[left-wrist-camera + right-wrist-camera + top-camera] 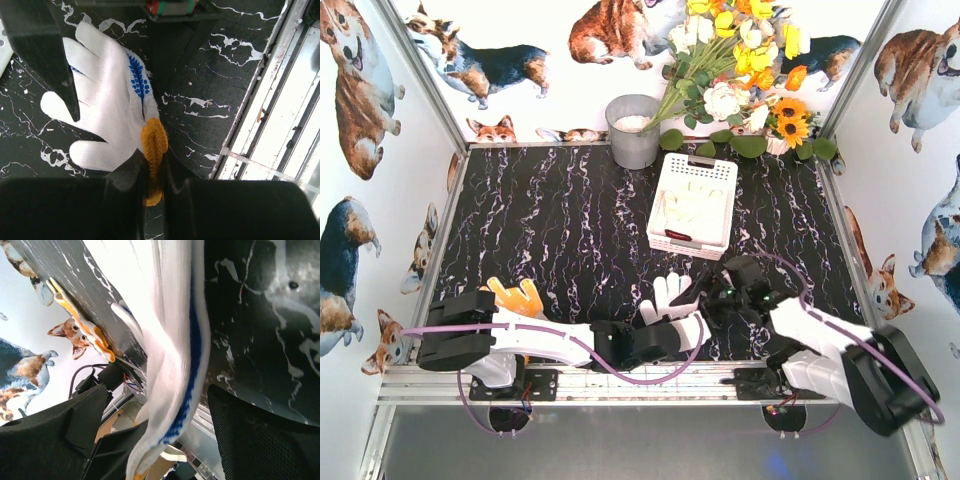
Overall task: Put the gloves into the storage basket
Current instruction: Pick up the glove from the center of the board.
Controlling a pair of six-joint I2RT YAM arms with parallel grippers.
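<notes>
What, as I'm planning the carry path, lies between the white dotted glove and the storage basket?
Only a bare strip of marble table separates the white dotted glove from the storage basket; the top view shows it.

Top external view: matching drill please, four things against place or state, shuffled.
1. white glove
2. orange glove
3. storage basket
4. grey bucket

A. back edge, beside flowers
B. cuff pinched in jaws of left gripper
C. loose on table, near-left
D. pale gloves inside

Pairs: 1-B, 2-C, 3-D, 4-A
</notes>
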